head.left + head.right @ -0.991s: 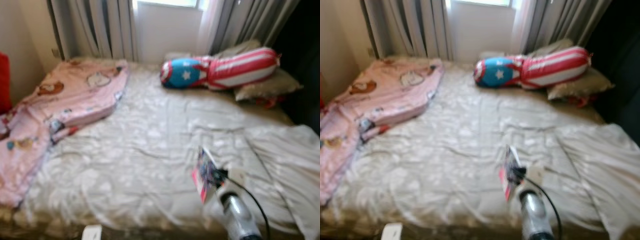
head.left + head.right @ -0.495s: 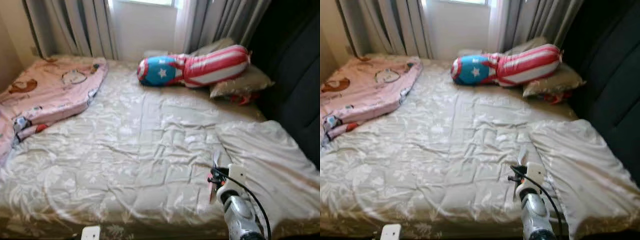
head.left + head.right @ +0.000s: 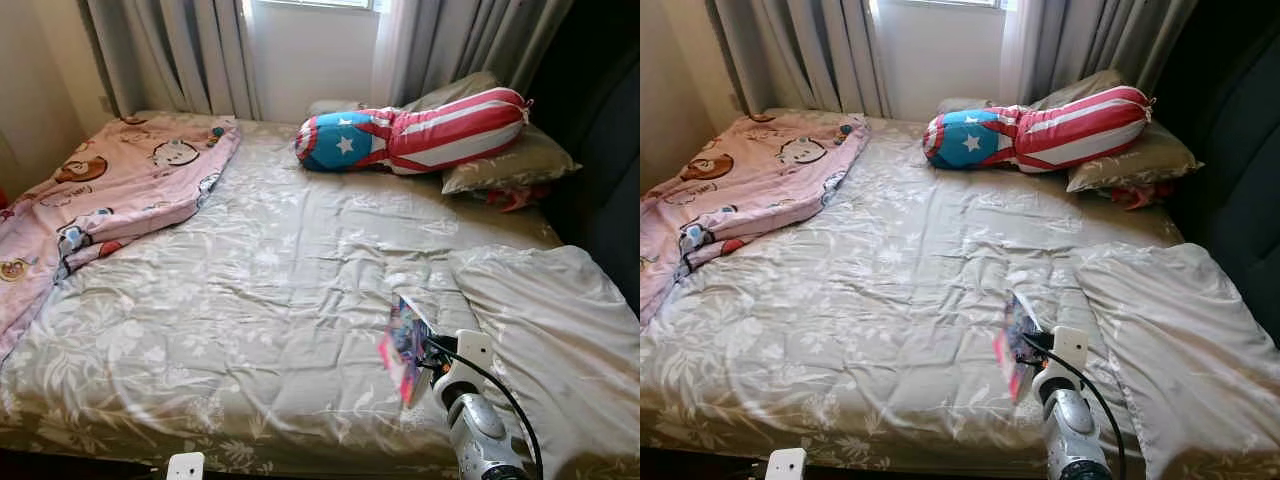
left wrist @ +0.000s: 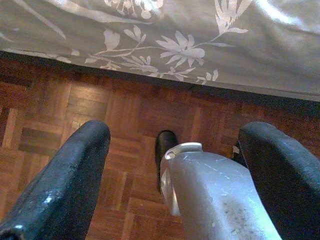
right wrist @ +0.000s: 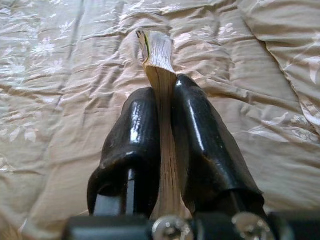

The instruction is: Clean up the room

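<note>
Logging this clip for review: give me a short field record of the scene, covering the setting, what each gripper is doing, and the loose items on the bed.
setting: bed with a floral beige cover, curtained window behind
right gripper: shut on a thin book, held on edge above the bed's near right part
left gripper: open, hanging low over a wooden parquet floor beside the bed edge
pink blanket: crumpled along the bed's left side
star-and-stripes cushion: lying at the head of the bed, against a beige pillow

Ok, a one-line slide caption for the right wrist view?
Right gripper shut on a thin book, held edge-on above the rumpled floral bedspread.
</note>
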Available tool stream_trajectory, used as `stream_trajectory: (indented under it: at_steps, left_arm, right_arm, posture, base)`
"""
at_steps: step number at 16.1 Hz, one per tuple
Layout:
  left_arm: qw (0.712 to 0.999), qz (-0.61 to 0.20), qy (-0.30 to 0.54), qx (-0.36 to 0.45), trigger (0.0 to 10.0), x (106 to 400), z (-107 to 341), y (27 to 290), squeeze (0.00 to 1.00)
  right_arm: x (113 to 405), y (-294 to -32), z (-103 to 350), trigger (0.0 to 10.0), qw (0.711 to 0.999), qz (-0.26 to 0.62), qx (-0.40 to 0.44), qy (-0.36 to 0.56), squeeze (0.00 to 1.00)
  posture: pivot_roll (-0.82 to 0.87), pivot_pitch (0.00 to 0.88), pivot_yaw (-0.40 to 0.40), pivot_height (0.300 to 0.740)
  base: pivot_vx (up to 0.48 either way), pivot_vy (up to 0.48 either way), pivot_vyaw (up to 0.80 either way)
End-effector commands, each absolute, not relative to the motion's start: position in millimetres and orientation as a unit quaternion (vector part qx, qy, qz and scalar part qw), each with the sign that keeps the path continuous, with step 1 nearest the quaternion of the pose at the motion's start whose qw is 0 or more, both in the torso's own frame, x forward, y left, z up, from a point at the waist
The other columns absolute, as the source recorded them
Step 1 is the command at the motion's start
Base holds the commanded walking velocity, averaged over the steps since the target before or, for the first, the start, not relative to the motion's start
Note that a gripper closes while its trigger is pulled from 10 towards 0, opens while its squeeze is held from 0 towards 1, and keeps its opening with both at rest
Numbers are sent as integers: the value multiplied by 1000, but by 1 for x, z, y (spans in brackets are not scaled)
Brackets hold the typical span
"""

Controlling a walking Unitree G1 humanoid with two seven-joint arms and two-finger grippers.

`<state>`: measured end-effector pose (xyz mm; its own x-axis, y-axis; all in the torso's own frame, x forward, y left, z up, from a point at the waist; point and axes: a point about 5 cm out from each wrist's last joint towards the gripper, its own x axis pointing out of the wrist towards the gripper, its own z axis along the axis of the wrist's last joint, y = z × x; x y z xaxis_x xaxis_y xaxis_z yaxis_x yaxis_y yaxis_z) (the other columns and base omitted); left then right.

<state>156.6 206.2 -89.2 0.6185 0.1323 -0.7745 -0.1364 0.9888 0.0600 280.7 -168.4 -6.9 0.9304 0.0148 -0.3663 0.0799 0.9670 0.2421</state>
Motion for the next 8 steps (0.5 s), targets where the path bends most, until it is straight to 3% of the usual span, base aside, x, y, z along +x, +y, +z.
stream_trajectory:
  at_steps: [1,6,8]
  left_arm:
    - [899,78,431,-4,10000,157,-89,206,0]
    - [897,78,435,-4,10000,153,-91,205,0]
    - [897,77,436,-3,10000,154,-91,205,0]
  right_arm:
    - [288,-172,2,10000,979,-19,120,164,0]
    - [288,-174,1,10000,978,-23,118,168,0]
    - [288,-172,1,10000,978,-22,115,170,0]
  posture:
    - [10,0,-111,740]
    - [12,0,-114,740]
    - [14,0,-115,740]
  base:
    - [0,0,0]
    - [0,0,0]
    - [249,0,0]
